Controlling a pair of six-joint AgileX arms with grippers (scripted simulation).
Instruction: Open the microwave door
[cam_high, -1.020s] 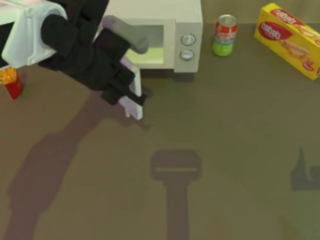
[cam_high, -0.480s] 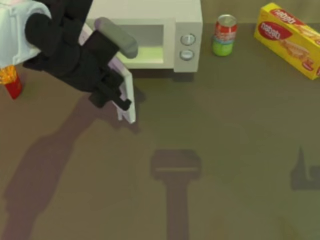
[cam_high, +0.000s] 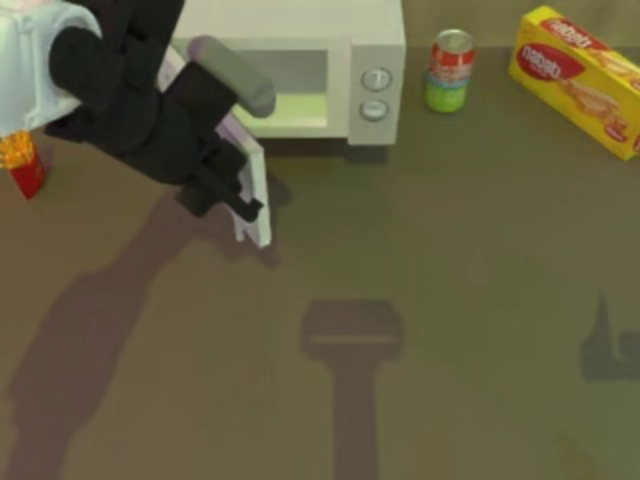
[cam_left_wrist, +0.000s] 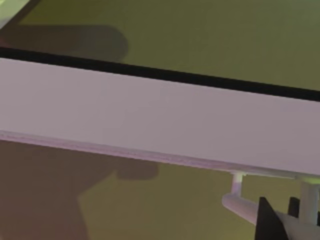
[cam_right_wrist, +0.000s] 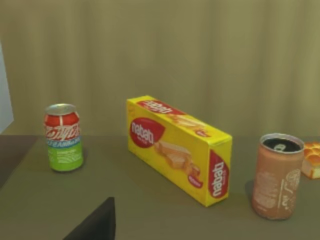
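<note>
- Microwave (cam_high: 330, 60): stands at the far edge of the table (cam_high: 450, 300); its pale green cavity is exposed, and the knob panel (cam_high: 375, 95) sits on its right face.
- Microwave door (cam_high: 255, 195): swung outward from the microwave's left side, standing at a slant to the front, only about halfway open, so the task is not yet done; in the left wrist view its top edge (cam_left_wrist: 160, 125) spans the frame.
- Left gripper (cam_high: 235, 195): at the door's free end, in front of the microwave's left corner; dark fingertips (cam_left_wrist: 267, 222) lie against the door handle (cam_left_wrist: 240, 205), placed there to pull the panel around its hinge; whether they are clamped cannot be told.
- Right arm: parked out of the top view; only its shadow shows.
- Soda can (cam_high: 450, 70) and yellow box (cam_high: 578, 75): right of the microwave, clear of the door's swing.
- Fries carton (cam_high: 22, 165): left of the microwave.
</note>
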